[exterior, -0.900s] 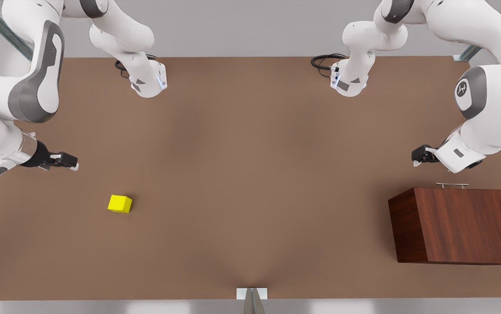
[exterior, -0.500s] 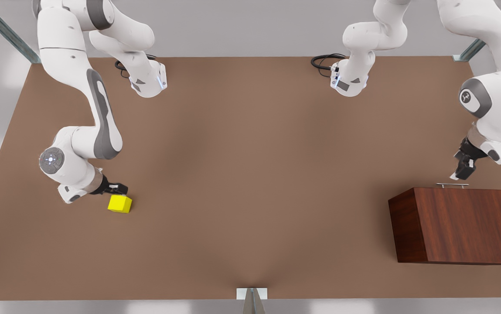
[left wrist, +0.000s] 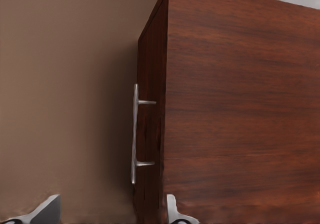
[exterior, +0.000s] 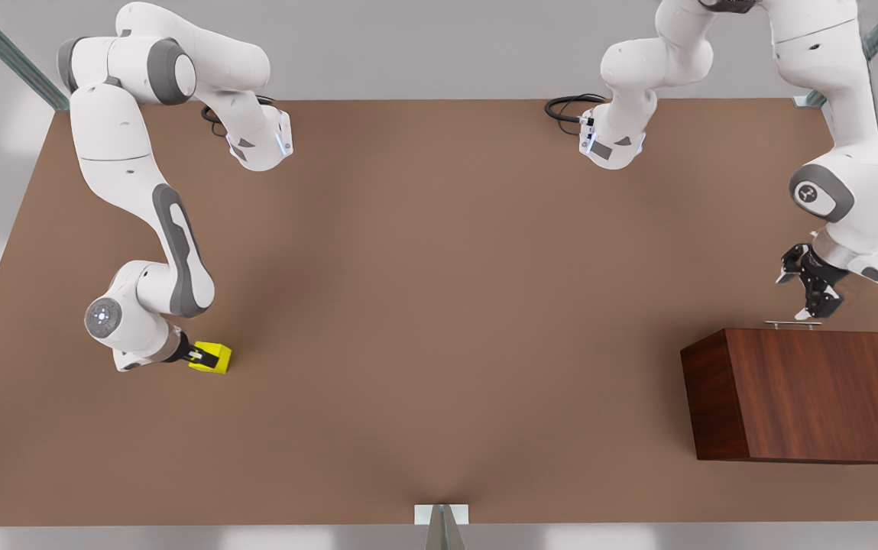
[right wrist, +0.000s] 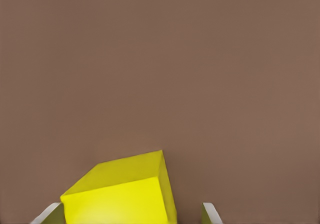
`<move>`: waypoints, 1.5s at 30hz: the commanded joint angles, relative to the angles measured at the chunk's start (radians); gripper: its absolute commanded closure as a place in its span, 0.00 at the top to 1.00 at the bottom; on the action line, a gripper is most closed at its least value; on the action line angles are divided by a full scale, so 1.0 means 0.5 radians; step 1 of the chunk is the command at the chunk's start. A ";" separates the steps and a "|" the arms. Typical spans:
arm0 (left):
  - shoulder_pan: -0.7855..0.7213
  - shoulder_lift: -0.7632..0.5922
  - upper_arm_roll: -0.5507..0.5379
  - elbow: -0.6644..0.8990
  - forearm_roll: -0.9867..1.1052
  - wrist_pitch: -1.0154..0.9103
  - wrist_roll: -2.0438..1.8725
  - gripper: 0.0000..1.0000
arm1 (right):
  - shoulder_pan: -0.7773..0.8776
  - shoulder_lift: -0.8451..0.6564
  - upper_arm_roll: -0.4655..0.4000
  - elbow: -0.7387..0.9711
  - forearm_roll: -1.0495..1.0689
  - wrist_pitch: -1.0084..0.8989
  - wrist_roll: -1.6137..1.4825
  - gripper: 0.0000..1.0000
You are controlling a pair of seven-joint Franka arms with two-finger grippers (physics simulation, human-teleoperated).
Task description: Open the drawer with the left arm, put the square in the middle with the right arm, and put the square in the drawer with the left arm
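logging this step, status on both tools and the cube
Left tool open, just short of the drawer handle, drawer shut. Right tool open around the yellow square, on the table. Nothing in the way.

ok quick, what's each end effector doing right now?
Left end effector: open, hovering beside the drawer handle, not touching it.
Right end effector: open, fingers on either side of the yellow cube, not yet closed on it.
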 commanded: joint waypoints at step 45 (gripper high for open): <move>0.208 0.264 0.192 -0.196 -0.181 0.317 0.129 1.00 | 1.259 0.215 0.123 0.619 -0.003 -0.187 2.015 0.66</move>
